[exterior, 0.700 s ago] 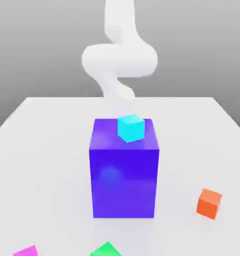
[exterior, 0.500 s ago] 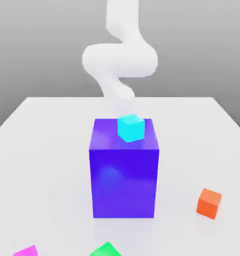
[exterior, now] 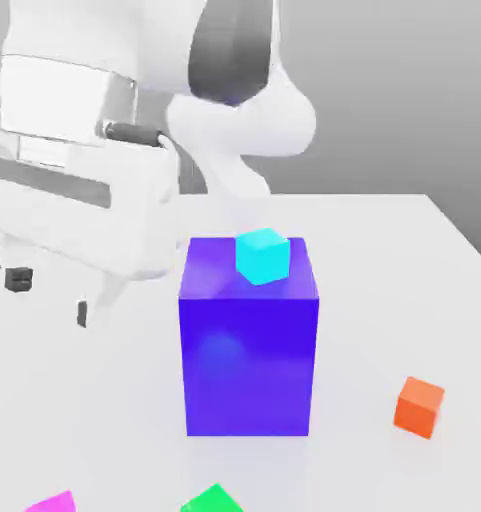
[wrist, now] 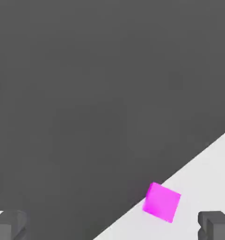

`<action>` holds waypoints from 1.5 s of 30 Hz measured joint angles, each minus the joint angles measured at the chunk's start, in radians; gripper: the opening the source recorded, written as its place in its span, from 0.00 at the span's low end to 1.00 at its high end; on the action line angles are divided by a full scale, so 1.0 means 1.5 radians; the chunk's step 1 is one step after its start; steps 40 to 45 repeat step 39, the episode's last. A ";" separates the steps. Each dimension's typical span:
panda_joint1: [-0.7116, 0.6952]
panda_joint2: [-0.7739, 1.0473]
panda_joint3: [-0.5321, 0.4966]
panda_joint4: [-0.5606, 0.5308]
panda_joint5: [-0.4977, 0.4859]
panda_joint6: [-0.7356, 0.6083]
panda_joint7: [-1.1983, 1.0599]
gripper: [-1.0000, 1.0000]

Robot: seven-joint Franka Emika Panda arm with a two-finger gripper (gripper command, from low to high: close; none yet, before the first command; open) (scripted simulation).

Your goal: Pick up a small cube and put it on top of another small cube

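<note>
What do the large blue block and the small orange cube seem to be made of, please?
The large blue block looks like smooth, glossy plastic or painted material, since a soft lighter patch shows on its front. The orange cube looks like plain, evenly coloured plastic, perhaps matte, with flat faces; painted wood is possible too.

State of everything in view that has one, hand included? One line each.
hand: open, empty, above the table
cyan cube: resting on the blue block
blue block: upright on the table
orange cube: on the table, unstacked
magenta cube: on the table, ungrasped
green cube: unstacked
</note>
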 joint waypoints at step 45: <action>0.084 0.216 0.047 -0.060 0.035 0.118 0.160 1.00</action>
